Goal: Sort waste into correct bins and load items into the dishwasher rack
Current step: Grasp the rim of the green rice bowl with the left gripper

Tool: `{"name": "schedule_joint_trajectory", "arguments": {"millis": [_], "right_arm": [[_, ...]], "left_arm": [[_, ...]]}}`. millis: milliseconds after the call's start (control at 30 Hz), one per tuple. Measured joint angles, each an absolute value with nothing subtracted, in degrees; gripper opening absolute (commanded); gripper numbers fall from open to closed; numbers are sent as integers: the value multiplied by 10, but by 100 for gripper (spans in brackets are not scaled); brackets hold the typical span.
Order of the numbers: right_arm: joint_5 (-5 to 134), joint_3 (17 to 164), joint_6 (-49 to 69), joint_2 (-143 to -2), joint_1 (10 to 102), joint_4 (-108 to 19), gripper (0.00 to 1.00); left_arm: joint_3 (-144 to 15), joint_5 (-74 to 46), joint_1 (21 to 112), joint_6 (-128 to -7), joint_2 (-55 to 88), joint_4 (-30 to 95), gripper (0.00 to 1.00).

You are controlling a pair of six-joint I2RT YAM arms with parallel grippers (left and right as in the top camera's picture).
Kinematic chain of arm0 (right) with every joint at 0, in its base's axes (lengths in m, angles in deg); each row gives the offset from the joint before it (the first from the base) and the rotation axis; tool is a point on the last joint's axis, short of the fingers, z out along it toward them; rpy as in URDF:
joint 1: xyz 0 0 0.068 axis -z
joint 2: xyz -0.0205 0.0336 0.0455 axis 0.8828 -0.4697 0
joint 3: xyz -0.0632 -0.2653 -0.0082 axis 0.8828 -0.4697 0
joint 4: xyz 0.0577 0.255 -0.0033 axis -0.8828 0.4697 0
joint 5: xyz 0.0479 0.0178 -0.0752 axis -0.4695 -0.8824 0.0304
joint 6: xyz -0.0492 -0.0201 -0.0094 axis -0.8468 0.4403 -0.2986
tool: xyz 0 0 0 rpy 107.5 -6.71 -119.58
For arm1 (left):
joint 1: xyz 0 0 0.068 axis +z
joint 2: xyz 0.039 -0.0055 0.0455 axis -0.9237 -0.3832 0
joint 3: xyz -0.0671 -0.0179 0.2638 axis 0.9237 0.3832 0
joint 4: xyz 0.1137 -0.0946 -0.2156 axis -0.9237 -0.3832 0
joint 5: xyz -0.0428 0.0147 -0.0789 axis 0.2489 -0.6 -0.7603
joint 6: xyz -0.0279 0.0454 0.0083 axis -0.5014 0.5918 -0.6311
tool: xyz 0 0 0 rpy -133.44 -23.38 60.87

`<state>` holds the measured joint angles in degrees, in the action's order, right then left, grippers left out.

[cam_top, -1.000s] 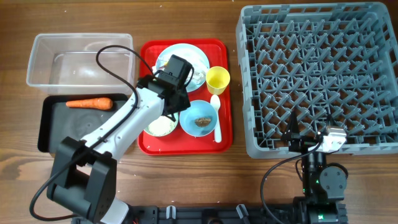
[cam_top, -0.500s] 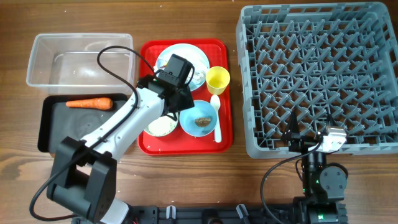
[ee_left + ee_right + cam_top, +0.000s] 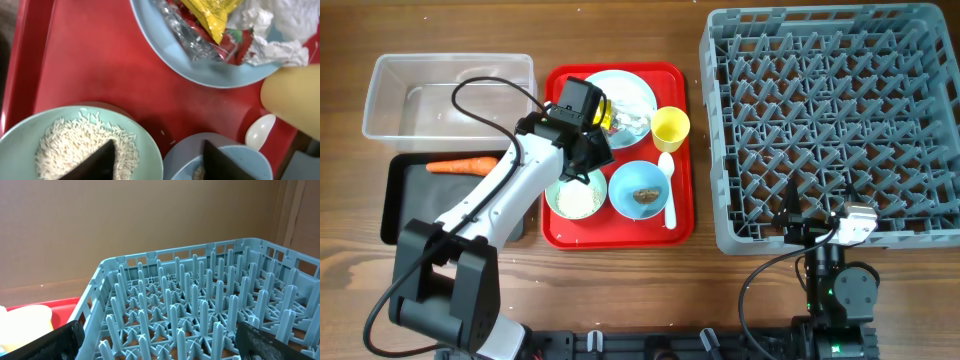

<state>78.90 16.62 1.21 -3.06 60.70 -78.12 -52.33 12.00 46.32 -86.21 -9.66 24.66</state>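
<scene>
Left of the red tray [image 3: 620, 238], the carrot [image 3: 463, 166] is laid in the black tray [image 3: 400, 200]. Wrappers [image 3: 210, 15], rice [image 3: 75, 145] and dishes [image 3: 165, 55] are left on the red tray. Above it, the left gripper [image 3: 159, 145] is held open and empty.

Looks like a robot lab bench: bare wood table [image 3: 620, 290], cabled arm [image 3: 500, 200] mounted at its edge, plain cardboard wall [image 3: 125, 225] beyond the right jaws.
</scene>
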Motion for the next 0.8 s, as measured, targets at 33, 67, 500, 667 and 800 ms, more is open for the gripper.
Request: {"name": "schedule_joint_trajectory", "arguments": {"millis": [33, 67, 500, 667, 800], "right_arm": [[789, 166, 12, -31, 607, -781, 100], [789, 166, 12, -31, 607, -781, 100], [789, 166, 12, -31, 607, -781, 100], [789, 166, 12, -31, 607, -781, 100], [789, 166, 12, -31, 607, -781, 100]], "left_arm": [[-523, 120, 461, -861, -97, 247, 42], [-523, 120, 460, -861, -97, 247, 41], [-498, 173, 425, -945, -97, 251, 40], [-497, 175, 425, -953, -114, 260, 39], [-497, 175, 425, -956, -137, 272, 36]]}}
